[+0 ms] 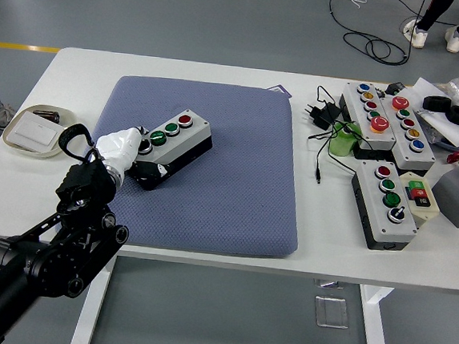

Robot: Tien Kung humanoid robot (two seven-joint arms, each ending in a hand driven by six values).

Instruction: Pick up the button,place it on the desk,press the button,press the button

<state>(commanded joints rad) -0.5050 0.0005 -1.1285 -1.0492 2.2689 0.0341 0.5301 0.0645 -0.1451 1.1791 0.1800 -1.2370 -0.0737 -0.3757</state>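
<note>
Left hand, white-gloved, comes in over the table from the near left, fingers curled around the near end of the button box, which sits on the blue pad with that end slightly raised. The grasp looks made; placing and both presses remain. Farther right, spare button boxes wait.

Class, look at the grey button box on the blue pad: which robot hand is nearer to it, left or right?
Left. The left robot hand grips the near-left end of the grey button box on the blue pad. The right robot hand is not in view.
</note>
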